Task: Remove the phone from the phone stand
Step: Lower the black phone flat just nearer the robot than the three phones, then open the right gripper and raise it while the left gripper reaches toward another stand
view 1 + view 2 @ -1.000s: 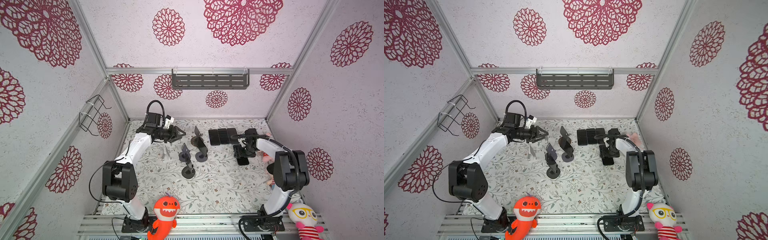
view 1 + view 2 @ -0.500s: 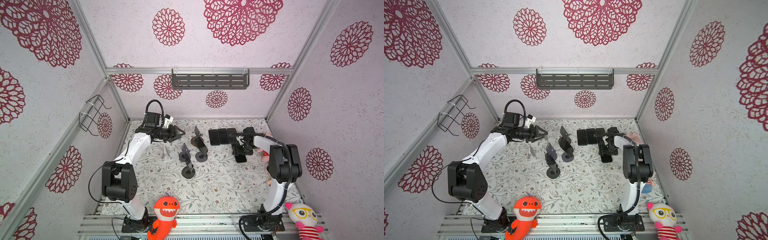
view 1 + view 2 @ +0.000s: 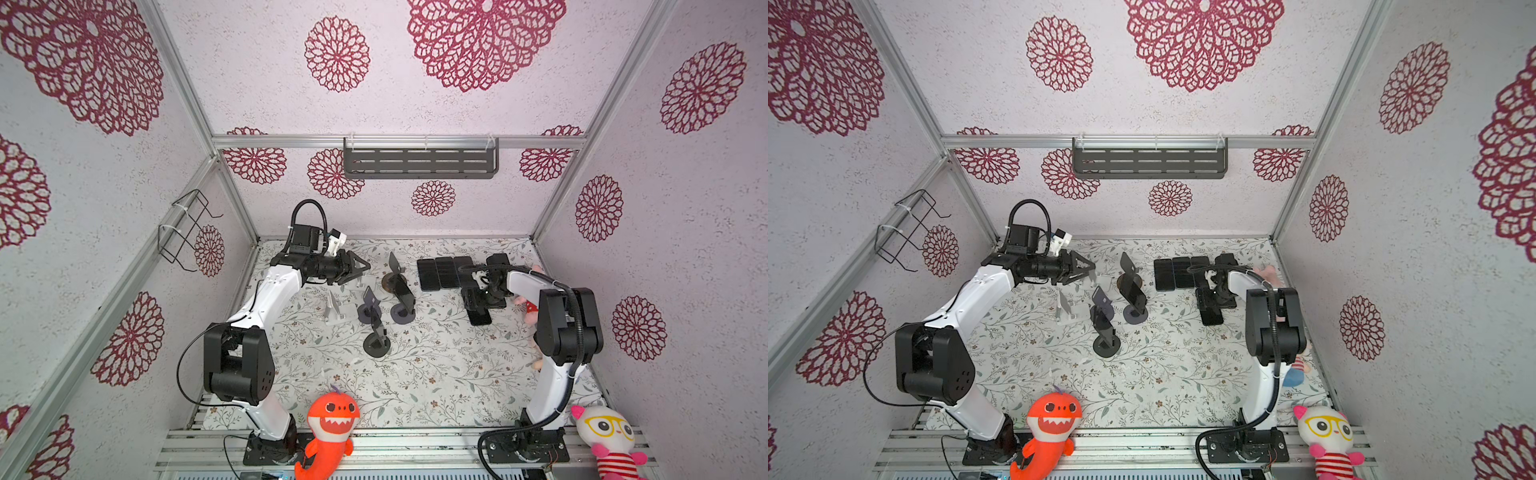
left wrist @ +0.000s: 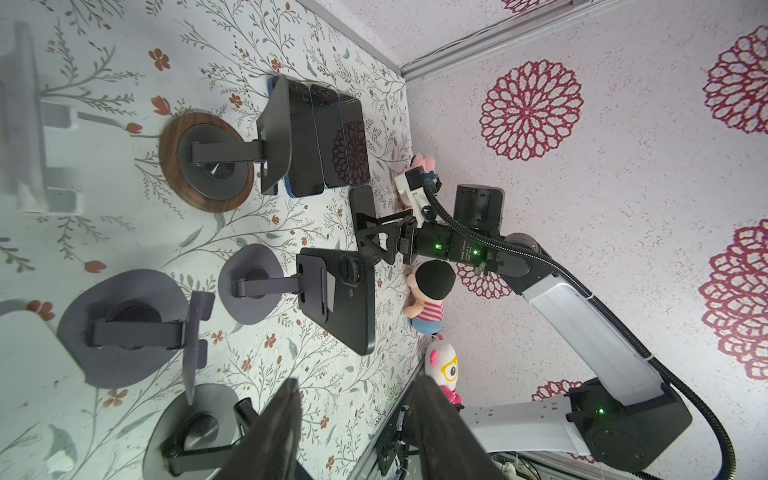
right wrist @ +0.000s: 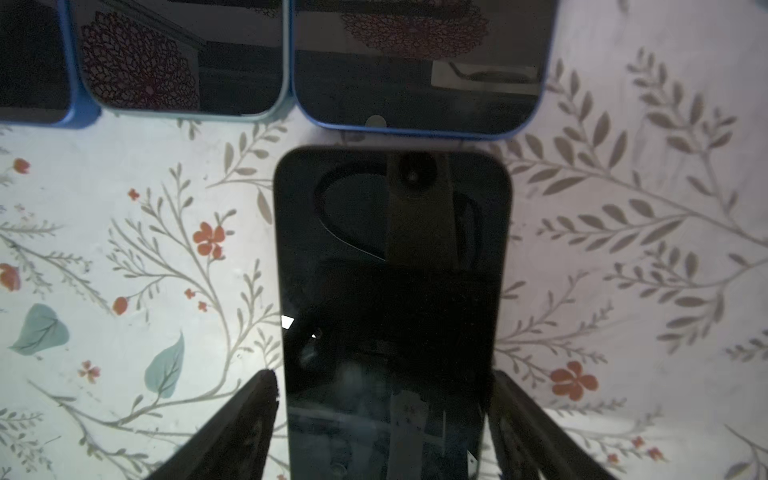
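My right gripper (image 5: 382,378) parted over flat black phone (image 5: 390,257) | left gripper (image 3: 359,273) spread, empty | grey round-based stand (image 4: 249,307) holds mounted black phone (image 4: 349,316), not yet removed

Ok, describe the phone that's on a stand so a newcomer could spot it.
Find the group of phone stands in the middle of the floral table. The black phone leans on the rightmost stand, with a round grey base. Every other stand there is bare, and the remaining phones lie flat.
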You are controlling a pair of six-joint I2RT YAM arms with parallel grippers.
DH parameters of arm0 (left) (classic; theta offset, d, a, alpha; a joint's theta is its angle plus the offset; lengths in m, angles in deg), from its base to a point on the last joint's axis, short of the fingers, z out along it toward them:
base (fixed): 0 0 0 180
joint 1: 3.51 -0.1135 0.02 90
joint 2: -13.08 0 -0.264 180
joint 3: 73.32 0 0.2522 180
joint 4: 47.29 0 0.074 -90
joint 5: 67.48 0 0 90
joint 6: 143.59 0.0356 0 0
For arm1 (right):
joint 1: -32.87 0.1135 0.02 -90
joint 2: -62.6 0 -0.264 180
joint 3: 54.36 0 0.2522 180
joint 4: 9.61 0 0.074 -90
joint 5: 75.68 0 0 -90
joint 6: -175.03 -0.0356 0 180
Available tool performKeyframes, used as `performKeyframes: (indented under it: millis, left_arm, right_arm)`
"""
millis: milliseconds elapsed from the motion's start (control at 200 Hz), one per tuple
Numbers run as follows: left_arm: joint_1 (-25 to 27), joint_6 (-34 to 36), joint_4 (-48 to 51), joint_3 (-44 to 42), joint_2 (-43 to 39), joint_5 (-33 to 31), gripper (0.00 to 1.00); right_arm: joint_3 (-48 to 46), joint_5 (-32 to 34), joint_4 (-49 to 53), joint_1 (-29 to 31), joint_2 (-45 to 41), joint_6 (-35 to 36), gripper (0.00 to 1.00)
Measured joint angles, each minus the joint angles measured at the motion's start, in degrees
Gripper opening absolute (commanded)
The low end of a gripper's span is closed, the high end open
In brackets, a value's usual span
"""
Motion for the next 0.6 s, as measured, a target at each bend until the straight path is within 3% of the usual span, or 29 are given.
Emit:
performKeyframes:
  millis: [430, 595]
  left_arm:
    - [0.0, 0.2, 0.0, 0.0, 0.0, -0.2, 0.48]
    - [0.0, 1.0, 0.8, 0.2, 0.0, -1.1, 0.48]
  right_arm:
    - [0.0, 0.1, -0.1, 0.0, -0.8, -0.4, 0.86]
    - [-1.1, -0.4, -0.8, 0.0, -6.5, -1.0, 0.87]
